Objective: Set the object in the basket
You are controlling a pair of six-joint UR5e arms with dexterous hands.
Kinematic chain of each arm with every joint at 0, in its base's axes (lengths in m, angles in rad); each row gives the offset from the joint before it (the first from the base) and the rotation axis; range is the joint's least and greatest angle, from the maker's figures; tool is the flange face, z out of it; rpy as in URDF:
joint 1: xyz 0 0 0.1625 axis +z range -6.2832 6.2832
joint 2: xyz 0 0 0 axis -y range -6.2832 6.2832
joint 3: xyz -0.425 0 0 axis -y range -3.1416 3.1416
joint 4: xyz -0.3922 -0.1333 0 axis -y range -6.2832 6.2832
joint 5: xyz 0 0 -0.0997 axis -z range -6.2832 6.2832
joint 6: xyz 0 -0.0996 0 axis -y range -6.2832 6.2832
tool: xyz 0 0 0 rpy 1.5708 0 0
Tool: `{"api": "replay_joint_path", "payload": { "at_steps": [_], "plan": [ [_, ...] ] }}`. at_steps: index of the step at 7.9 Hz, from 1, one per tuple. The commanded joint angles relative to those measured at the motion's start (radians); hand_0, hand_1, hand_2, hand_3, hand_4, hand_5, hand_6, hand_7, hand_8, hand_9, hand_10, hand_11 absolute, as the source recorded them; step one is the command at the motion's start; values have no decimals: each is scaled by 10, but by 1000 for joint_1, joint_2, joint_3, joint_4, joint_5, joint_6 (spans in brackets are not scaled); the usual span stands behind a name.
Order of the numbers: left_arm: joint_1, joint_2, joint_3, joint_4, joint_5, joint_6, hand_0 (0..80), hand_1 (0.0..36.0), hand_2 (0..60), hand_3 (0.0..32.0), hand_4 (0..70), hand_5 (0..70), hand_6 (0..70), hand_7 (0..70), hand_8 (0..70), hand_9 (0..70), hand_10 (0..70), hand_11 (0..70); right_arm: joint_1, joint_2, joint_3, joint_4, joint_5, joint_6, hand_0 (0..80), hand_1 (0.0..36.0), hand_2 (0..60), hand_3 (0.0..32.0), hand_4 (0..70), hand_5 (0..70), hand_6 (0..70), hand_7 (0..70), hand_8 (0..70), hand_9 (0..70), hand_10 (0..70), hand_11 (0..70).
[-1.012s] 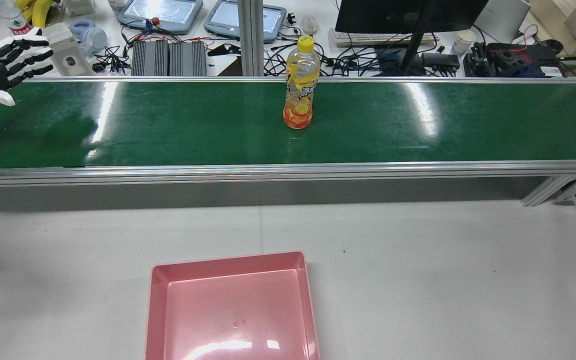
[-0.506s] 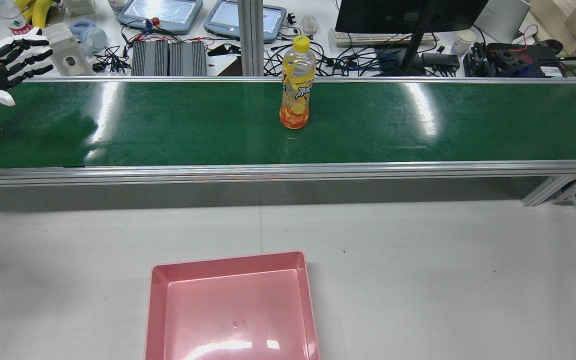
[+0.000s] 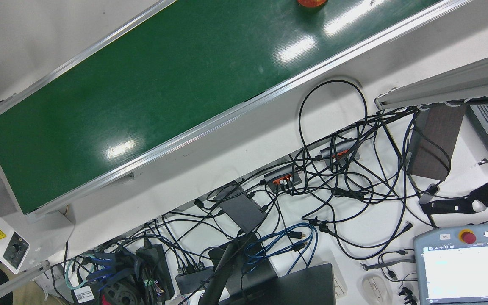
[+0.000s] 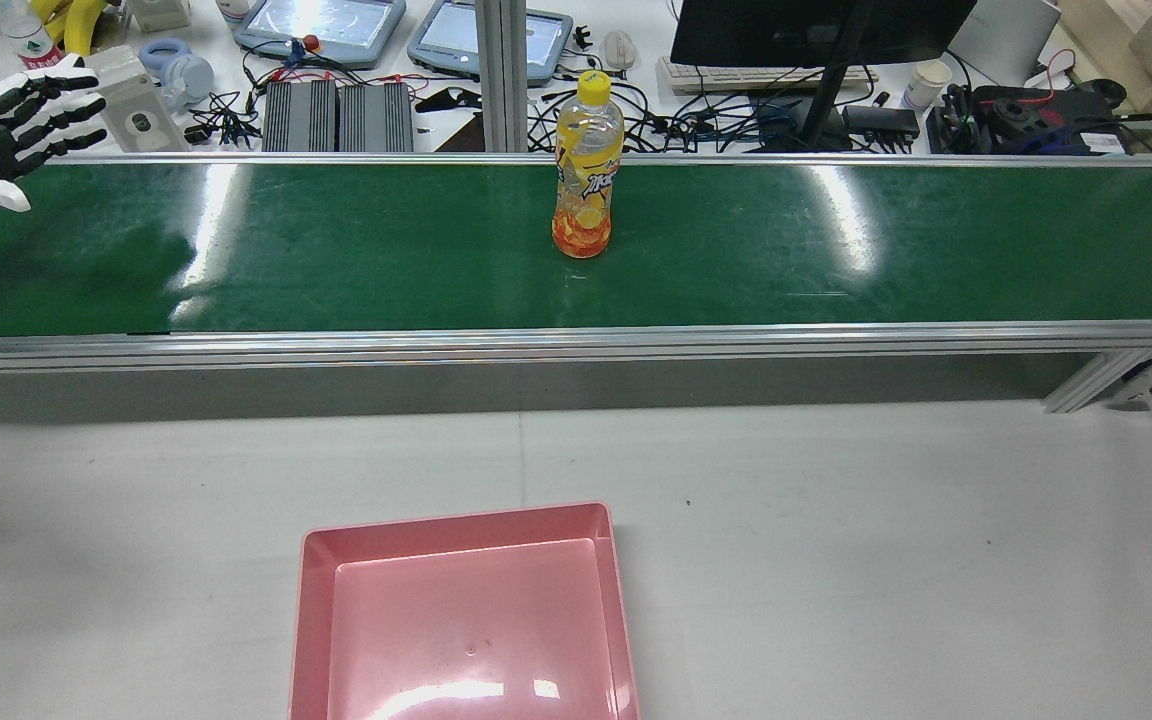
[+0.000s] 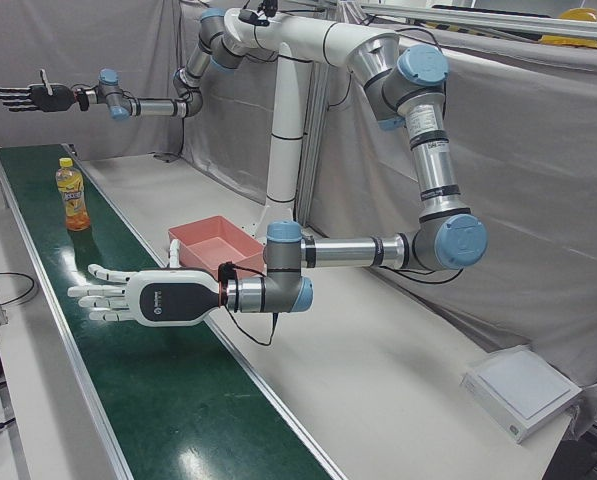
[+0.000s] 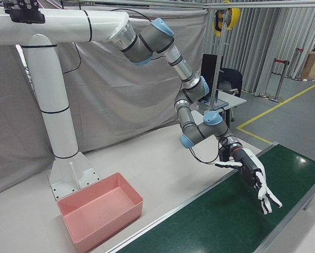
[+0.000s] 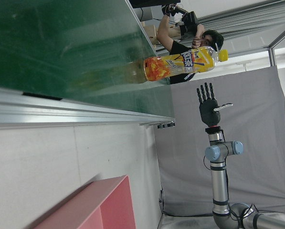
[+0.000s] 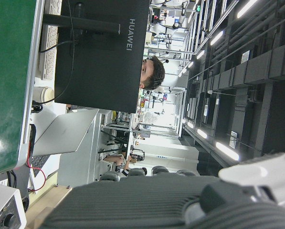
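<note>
An orange drink bottle [image 4: 586, 175] with a yellow cap stands upright mid-belt on the green conveyor [image 4: 336, 250]. It also shows in the left-front view [image 5: 73, 195] and the left hand view [image 7: 180, 64]. Its base shows in the front view [image 3: 311, 2]. The pink basket [image 4: 456, 520] sits empty on the white table, nearer the robot than the belt. My left hand [image 4: 6, 125] is open above the belt's left end, far from the bottle; it also shows in two other views [image 5: 143, 297] [image 6: 249, 176]. My right hand [image 5: 33, 97] is open, raised high beyond the bottle.
Aluminium rails edge the belt [image 3: 142, 84]. Beyond it lie tangled cables [image 3: 333, 178], a monitor [image 4: 816, 30] and teach pendants [image 4: 321, 25]. A belt control box [image 3: 13, 250] sits at one end. A white pedestal [image 6: 59, 132] stands behind the basket [image 6: 110, 216].
The bottle has moved a little to the left along the belt, toward my left hand. Neither hand has visibly moved.
</note>
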Motion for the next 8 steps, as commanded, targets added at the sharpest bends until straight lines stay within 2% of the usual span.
{"api": "replay_joint_path", "payload": {
  "at_steps": [1, 3, 7, 8],
  "plan": [
    [0, 0, -1, 0, 0, -2, 505, 107, 0, 58, 136, 214, 17, 16, 90, 91, 79, 127, 0, 0, 0, 0, 0, 1, 0, 0, 0, 0, 0, 0, 0, 0, 0, 0, 0, 0],
    [-1, 0, -1, 0, 0, -2, 503, 88, 0, 58, 132, 212, 15, 15, 90, 91, 78, 125, 0, 0, 0, 0, 0, 1, 0, 0, 0, 0, 0, 0, 0, 0, 0, 0, 0, 0],
    [0, 0, -1, 0, 0, -2, 501, 94, 0, 54, 129, 225, 16, 13, 89, 91, 78, 124, 0, 0, 0, 0, 0, -1, 0, 0, 0, 0, 0, 0, 0, 0, 0, 0, 0, 0],
    [-1, 0, -1, 0, 0, -2, 505, 106, 0, 50, 131, 228, 18, 17, 93, 95, 81, 130, 0, 0, 0, 0, 0, -1, 0, 0, 0, 0, 0, 0, 0, 0, 0, 0, 0, 0]
  ]
}}
